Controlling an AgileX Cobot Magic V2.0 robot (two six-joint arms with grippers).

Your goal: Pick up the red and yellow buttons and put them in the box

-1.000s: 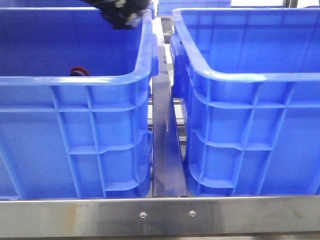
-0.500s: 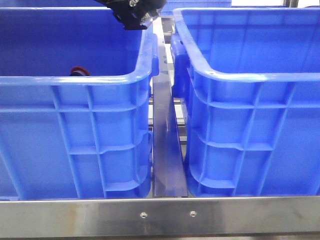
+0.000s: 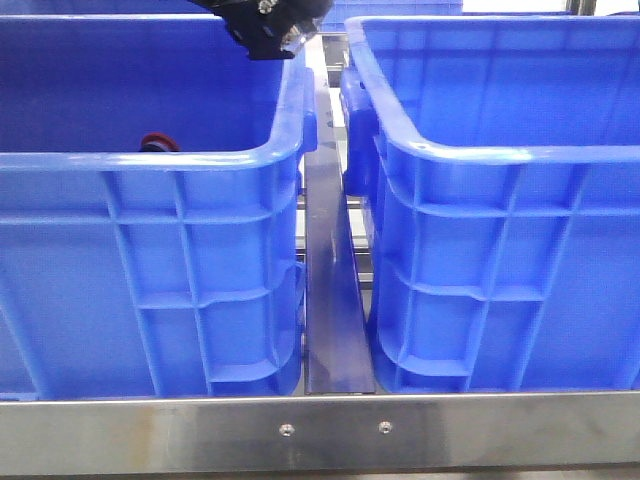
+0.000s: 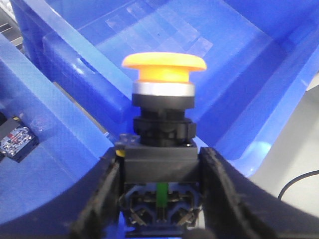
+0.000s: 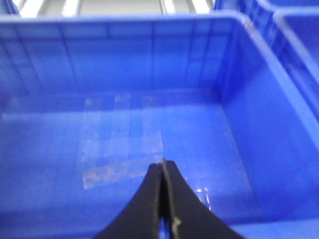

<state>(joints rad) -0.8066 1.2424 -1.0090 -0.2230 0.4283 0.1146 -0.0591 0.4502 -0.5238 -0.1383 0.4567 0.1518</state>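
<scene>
My left gripper is shut on the black body of the yellow button, cap pointing away from the wrist. In the front view the left gripper hangs at the top, over the inner rim of the left blue box. The right blue box, with clear tape on its floor, lies just beyond the button in the left wrist view. The red button peeks over the near wall inside the left box. My right gripper is shut and empty above the taped box.
A narrow metal rail runs in the gap between the two boxes. A steel frame bar crosses the front. A small black part lies in the left box. More blue crates stand behind.
My left gripper has moved right, from over the left box towards its inner rim, then held still over the last half second. The red button has not moved.
</scene>
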